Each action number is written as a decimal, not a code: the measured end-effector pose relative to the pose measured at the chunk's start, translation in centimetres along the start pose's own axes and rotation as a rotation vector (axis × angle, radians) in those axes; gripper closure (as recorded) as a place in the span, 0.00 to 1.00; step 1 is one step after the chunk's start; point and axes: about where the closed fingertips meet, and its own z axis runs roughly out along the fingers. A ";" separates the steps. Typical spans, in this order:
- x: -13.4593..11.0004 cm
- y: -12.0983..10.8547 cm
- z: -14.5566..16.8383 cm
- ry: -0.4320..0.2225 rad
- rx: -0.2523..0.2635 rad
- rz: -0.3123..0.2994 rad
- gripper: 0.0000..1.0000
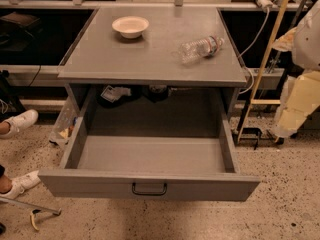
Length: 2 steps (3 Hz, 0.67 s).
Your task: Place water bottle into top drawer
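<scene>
The water bottle lies on its side on the right part of the grey cabinet top, cap toward the right. The top drawer is pulled out wide open toward me and has dark items at the back inside, with its small black handle centred on the front. Only part of my arm, white and pale yellow, shows at the right edge, to the right of the cabinet. My gripper is partly out of view.
A white bowl stands at the back left of the cabinet top. A yellow pole and cables lean beside the cabinet's right side. A person's white shoes are on the floor at the left. Dark items lie in the back of the drawer.
</scene>
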 end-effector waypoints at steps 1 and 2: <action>-0.4 -0.8 -0.1 -0.009 0.011 -0.002 0.00; -1.7 -4.3 1.1 -0.018 0.003 0.005 0.00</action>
